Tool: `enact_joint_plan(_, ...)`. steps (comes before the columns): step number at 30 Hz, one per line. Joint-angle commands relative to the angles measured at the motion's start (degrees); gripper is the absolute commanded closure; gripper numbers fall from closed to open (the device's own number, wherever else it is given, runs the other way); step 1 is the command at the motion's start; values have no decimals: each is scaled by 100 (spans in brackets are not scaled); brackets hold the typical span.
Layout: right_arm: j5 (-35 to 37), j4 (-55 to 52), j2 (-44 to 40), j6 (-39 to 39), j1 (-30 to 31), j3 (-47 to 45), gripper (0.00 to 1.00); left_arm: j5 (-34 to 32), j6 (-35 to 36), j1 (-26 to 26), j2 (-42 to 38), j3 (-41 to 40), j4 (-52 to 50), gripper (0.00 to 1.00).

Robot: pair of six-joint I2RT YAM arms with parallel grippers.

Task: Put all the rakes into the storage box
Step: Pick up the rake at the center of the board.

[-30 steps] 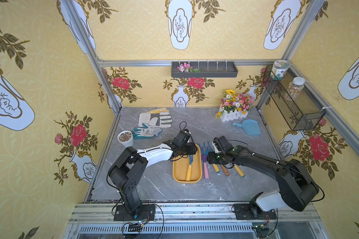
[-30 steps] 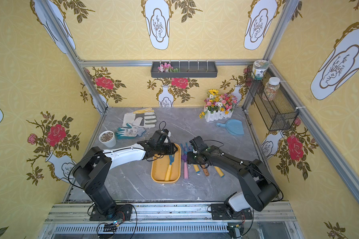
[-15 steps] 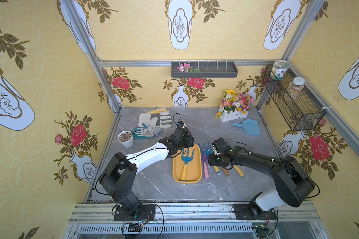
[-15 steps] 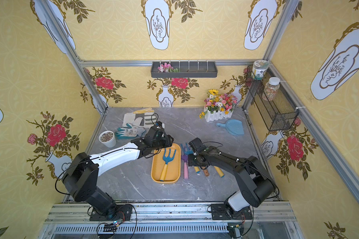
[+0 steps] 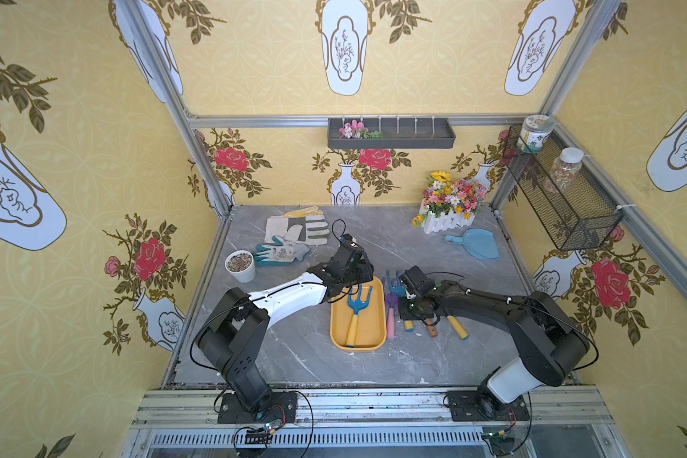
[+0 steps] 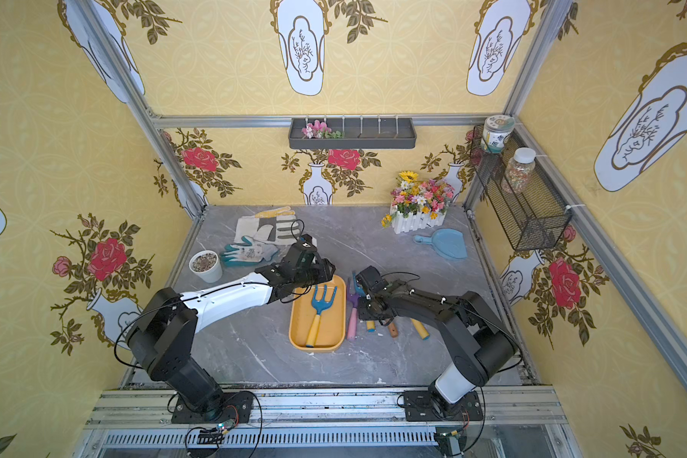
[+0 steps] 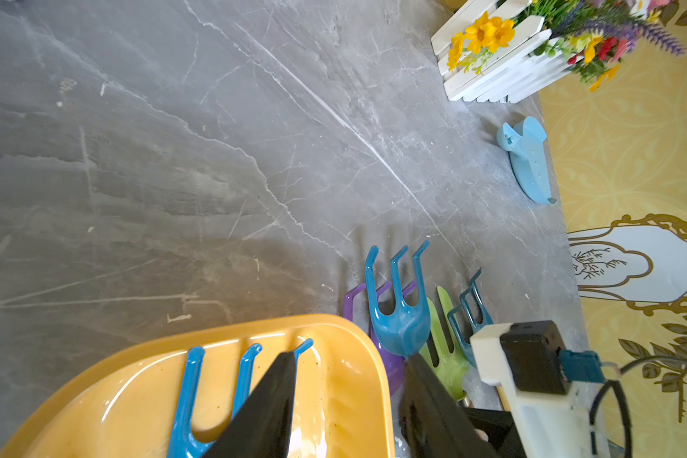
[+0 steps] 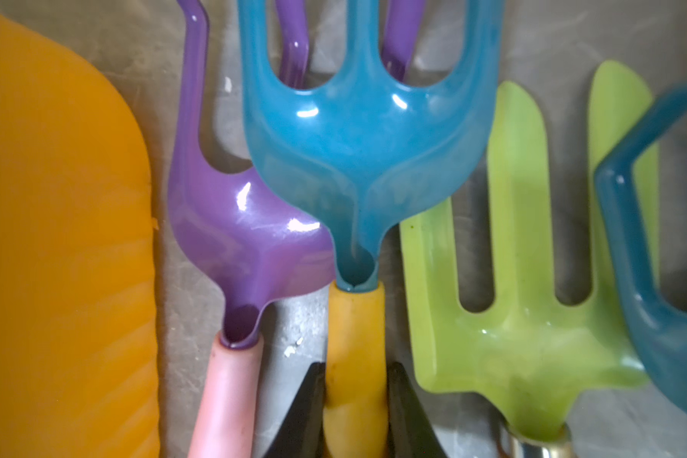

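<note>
Looking at a grey marble-look tabletop (image 5: 413,246), white veins, fine scratches, matte. Boxed in by yellow wallpaper (image 5: 254,79) printed with red roses and white vases, on an aluminium frame (image 5: 254,121). On the back wall, a dark grey wall tray (image 5: 391,135) with pink blooms at one end; on the side wall, a black wire mesh basket (image 5: 560,198) carrying two jars (image 5: 536,133), label too small to read. Toward the back of the tabletop: work gloves (image 5: 298,228), white pot (image 5: 240,265) of gravel, white picket planter (image 5: 447,206) of mixed flowers, pale blue dustpan (image 5: 474,244).

Mid-tabletop: storage box (image 5: 369,329), glossy yellow-orange plastic, rounded corners, raised rim. Inside it, lying flat, a boxed rake (image 5: 357,307): blue three-tine head, yellow handle. Left claw (image 7: 350,357) half open above the box's far end, nothing between its fingers.

Just beside the box, a row of hand tools on the tabletop: purple rake (image 8: 235,238) with pink handle, gripped rake (image 8: 365,150) with glossy blue head partly over the purple one, lime green fork (image 8: 512,337), dark teal rake (image 8: 659,317). Right claw (image 8: 355,366) pinching the gripped rake's yellow handle just below the head, both fingers pressed on it. Gripped rake outside the box, beside it.
</note>
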Motion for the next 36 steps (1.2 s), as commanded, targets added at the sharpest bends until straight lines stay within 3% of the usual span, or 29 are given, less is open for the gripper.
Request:
enact_joint_plan(1,210,-357,79,66,24,-77,94,-9,-49,6,88,67,192,51)
enact_joint_plan(3,277,-370,-12,69,24,-87,100,35,-48,6,133,130,195,51)
enact_joint_plan(12,255,-431,-705,-36,15,291,100,224,-64,6,197,195,329,49)
enact_joint_plan(19,-129,-282,-941,-247,-60,534,100,1039,176,27,124,70,969,48)
enact_joint_plan(23,-1361,484,-1095,-228,-541,452,100,1718,218,148,-9,-85,1478,48)
enact_joint_plan(27,-2726,1336,-1163,17,-1004,233,100,1914,149,359,-133,-208,1626,48)
enact_joint_plan(32,-3802,1976,-1115,326,-1184,90,100,2007,-54,674,-358,-520,1872,48)
enact_joint_plan(36,-4613,3267,-1119,1115,-1432,-359,100,2310,-25,742,-412,-604,2024,48)
